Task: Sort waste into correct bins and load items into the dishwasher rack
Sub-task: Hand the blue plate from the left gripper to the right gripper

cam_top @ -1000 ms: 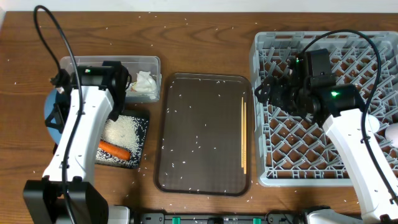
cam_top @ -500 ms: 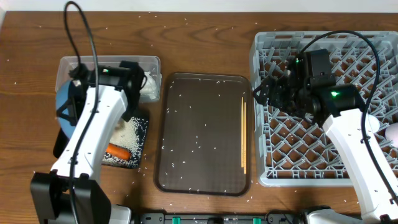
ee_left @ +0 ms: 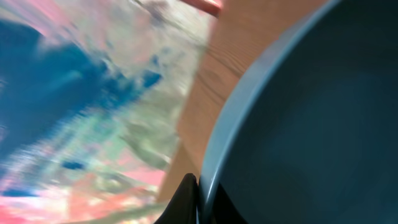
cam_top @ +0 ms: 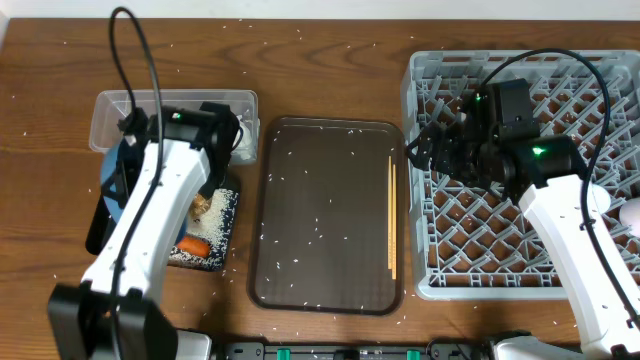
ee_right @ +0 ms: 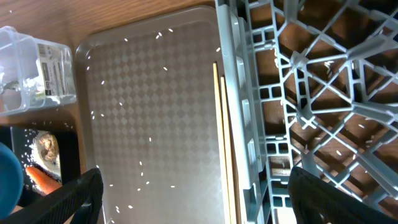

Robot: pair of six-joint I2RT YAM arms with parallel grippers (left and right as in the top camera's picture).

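Overhead: plate (cam_top: 116,180) hangs edge-up, tilted, far left of the brown tray (cam_top: 330,215), approx over the black tray (cam_top: 232,192) which sits just left of it. The rack (cam_top: 416,240) is hard against the brown tray's right side, so the plate has to cross the whole brown tray. Risk 1: a slip here drops it on the rice (cam_top: 222,210), lump (cam_top: 201,207) and carrot (cam_top: 193,246) and scatters them. Risk 2: a low swing clips the tub (cam_top: 110,108), up-left of the brown tray. Risk 3: R gripper (cam_top: 428,150) hovers over the rack edge nearest the brown tray, right in the route, so the arms could clash. L wrist: view is blurred. L gripper (ee_left: 198,200) reads as closed on the plate rim, w/ one dark fingertip (ee_left: 188,198) seen on each side of it. It's a thin edge pinch on a big disc, so the plate may pivot or slide out. R wrist: R fingers (ee_right: 74,196) are spread wide w/ nothing btw them. Chopsticks (ee_right: 221,137) lie along the brown tray's right lip, tight to the rack wall. Risk 4: a passing plate could flick them off, and a later pick there has little room for fingers.
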